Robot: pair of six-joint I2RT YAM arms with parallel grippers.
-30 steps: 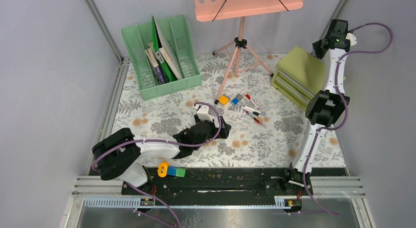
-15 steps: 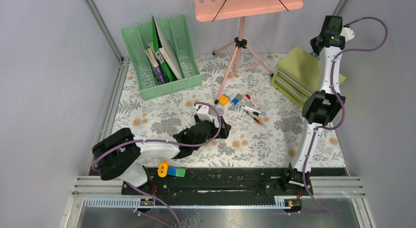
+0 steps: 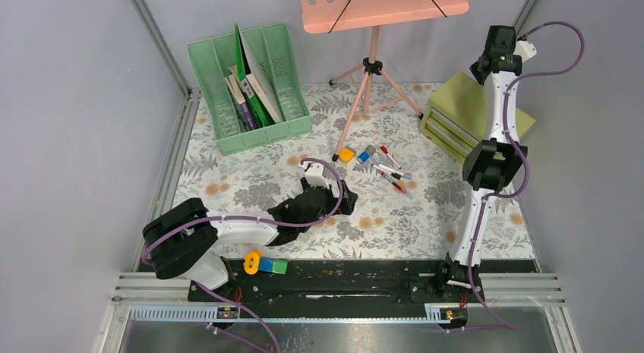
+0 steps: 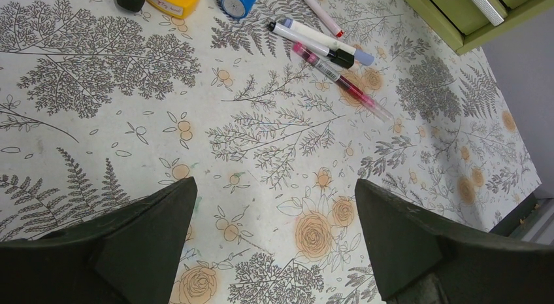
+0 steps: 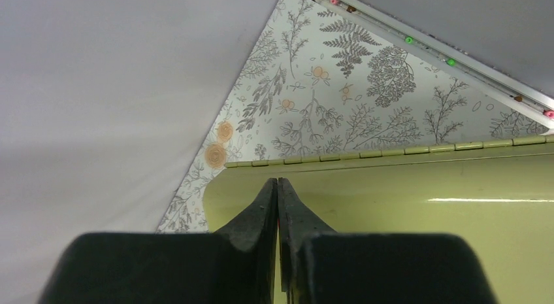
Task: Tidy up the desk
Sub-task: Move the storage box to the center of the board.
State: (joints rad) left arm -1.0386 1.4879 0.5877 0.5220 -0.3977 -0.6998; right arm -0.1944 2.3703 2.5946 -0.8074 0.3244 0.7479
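The desk (image 3: 250, 178) is a fern-and-flower cloth top framed by rails. My left gripper (image 3: 345, 201) hovers low over its middle, open, with only bare cloth between the fingers (image 4: 274, 186). Beyond it lie several pens (image 3: 391, 173) (image 4: 320, 42), a yellow block (image 3: 347, 154) (image 4: 173, 0) and a small blue piece (image 3: 366, 155) (image 4: 238, 0). My right gripper (image 3: 490, 70) is raised at the back right, shut (image 5: 277, 181), its tips above the lid of the olive-green drawer box (image 3: 456, 114) (image 5: 424, 232) near the hinge.
A green file rack (image 3: 249, 87) with books stands at the back left. A pink music stand (image 3: 372, 64) on a tripod rises at the back centre. An orange ring (image 3: 251, 263) and a blue-green block (image 3: 273, 266) sit by the left arm's base.
The right arm has shifted slightly left over the drawer box, and its jaws have closed. The left arm has not moved.
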